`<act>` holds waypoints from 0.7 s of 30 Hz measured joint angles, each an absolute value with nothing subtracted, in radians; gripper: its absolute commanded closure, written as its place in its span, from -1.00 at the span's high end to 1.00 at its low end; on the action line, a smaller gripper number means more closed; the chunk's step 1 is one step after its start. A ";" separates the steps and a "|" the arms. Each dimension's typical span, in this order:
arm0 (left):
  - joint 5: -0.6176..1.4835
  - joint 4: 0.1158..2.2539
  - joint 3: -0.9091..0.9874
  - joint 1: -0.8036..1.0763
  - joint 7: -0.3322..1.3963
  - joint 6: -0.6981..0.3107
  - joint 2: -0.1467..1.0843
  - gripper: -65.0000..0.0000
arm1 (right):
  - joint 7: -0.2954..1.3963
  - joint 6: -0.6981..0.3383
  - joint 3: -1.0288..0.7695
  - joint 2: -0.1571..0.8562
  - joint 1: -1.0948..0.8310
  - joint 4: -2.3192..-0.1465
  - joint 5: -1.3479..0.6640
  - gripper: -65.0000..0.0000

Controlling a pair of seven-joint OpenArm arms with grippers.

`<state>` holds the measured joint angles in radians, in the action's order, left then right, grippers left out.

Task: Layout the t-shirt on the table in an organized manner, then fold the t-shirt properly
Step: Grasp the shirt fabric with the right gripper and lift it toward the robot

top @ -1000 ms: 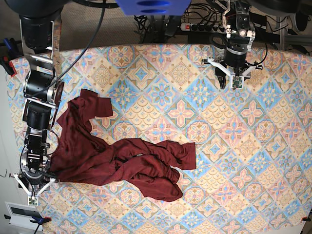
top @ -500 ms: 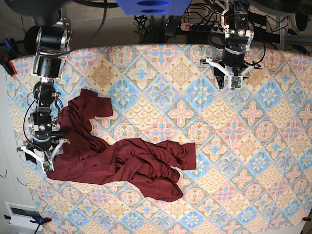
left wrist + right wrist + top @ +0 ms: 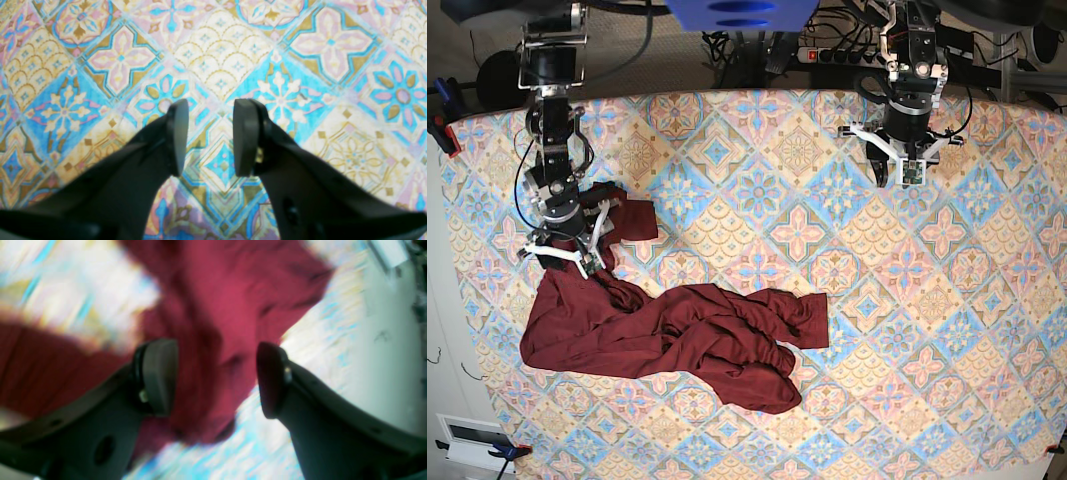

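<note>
Maroon, the t-shirt [image 3: 667, 335] lies crumpled on the table [image 3: 947, 330], toward its left half. The right gripper [image 3: 567, 262] is held over the shirt's upper corner, jaws apart, empty. The left gripper [image 3: 895, 176] hangs well apart from the shirt over bare cloth, jaws parted, empty.

My right gripper [image 3: 567, 262] hangs from an arm reaching down along the base view's left side, wrist pointed downward; in its wrist camera its jaws stand wide apart with nothing pinched between the pads [image 3: 160, 375], though the picture is blurred; my left gripper [image 3: 897, 172] sits at the far end on the base view's right, wrist also facing down; its pads [image 3: 245, 136] are parted, a clear gap between them, holding nothing.
</note>
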<state>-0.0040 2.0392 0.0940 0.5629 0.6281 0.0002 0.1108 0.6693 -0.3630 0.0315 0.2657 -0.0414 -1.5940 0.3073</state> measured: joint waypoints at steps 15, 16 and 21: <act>-0.004 2.039 0.094 0.560 0.629 0.000 0.111 -0.31 | 0.658 -0.363 0.260 0.265 -0.186 -1.762 0.303 0.11; -0.004 2.039 0.094 0.557 0.629 0.001 0.111 -0.31 | 0.659 -0.363 0.272 0.266 -0.183 -1.762 0.303 0.11; -0.003 2.039 0.093 0.554 0.628 0.000 0.111 -0.31 | 0.667 -0.363 0.295 0.266 -0.185 -1.747 0.304 0.11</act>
<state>-0.0032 2.0392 0.0929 0.5541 0.6285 -0.0002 0.1108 0.6666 -0.3630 0.2947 0.2665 -0.1852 -1.7470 0.3038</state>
